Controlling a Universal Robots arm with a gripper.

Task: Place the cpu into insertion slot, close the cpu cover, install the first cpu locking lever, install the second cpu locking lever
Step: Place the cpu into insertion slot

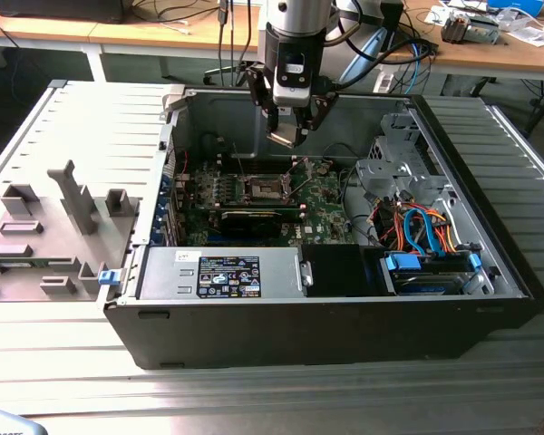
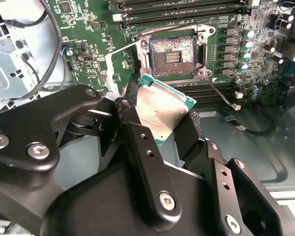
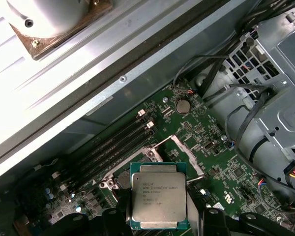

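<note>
My claw is closed on the cpu. One finger presses on one edge of it and the other finger on the opposite edge. The chip sits at the very tip of the claw, between the two black fingers, and its dull grey metal face is plain in both wrist views. It is a little tilted in my grip.

Under the chip, and well apart from it, lies the insertion slot. Its dark centre is uncovered, with a silvery rim around it. In the exterior view the slot is below the claw and slightly toward the exterior view's left.

Around the slot is the green circuit board. The board lies inside the open computer case, which rests on a grey ribbed surface.
</note>
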